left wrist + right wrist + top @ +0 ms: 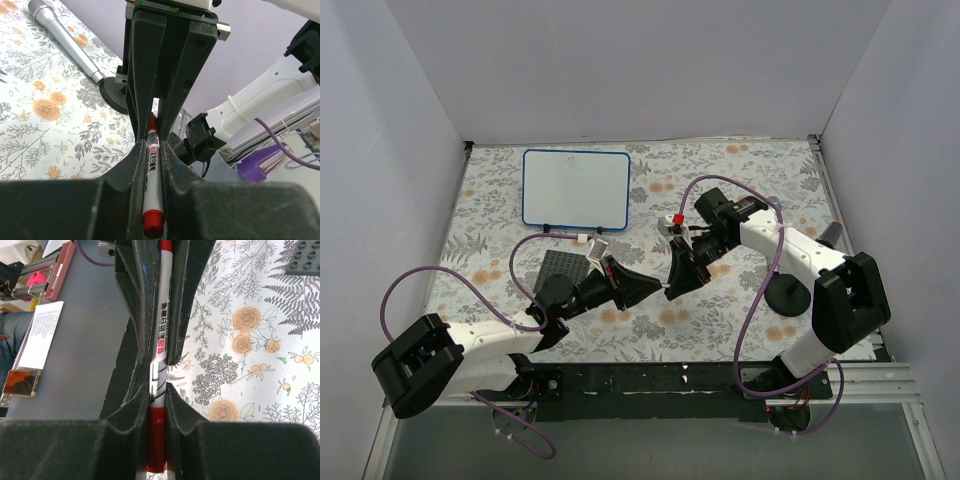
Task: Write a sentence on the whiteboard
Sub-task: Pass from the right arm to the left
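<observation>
The whiteboard (pixel 575 188) stands propped up at the back left of the table. Its face is blank, so no sentence shows on it. A white marker (pixel 151 175) with red ends hangs level in the air between both arms, over the middle of the table. My left gripper (pixel 655 288) is shut on the marker's white body (pixel 152 150). My right gripper (pixel 673 284) faces it, shut on the marker's red cap end (pixel 159 405). In the right wrist view the left fingers (pixel 140 300) clamp the marker (pixel 161 350) just beyond mine.
A dark grey studded plate (pixel 565 268) lies just in front of the whiteboard, beside the left arm. A silver microphone (pixel 65 42) leans from a round black base (pixel 788 297) at the right. White walls close in the floral tablecloth on three sides.
</observation>
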